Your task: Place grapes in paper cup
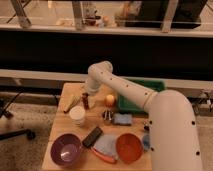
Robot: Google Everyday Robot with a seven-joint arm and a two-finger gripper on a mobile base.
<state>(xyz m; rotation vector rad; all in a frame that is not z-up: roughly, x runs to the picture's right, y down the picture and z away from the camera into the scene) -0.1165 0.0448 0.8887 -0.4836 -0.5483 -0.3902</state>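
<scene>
Seemingly the gripper [86,101] hovers open over the grapes [85,104] — just behind the paper cup [77,115], near the table [62,125] edge.

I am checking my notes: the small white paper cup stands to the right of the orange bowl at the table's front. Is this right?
Not quite. The camera view shows the small white paper cup behind the purple bowl, left of the orange bowl. The gripper hangs just beyond the cup.

Your gripper [86,101] hangs low over the table [60,125], right at the grapes [85,102], just behind the paper cup [77,115]. An orange fruit [110,100] sits to their right.
</scene>
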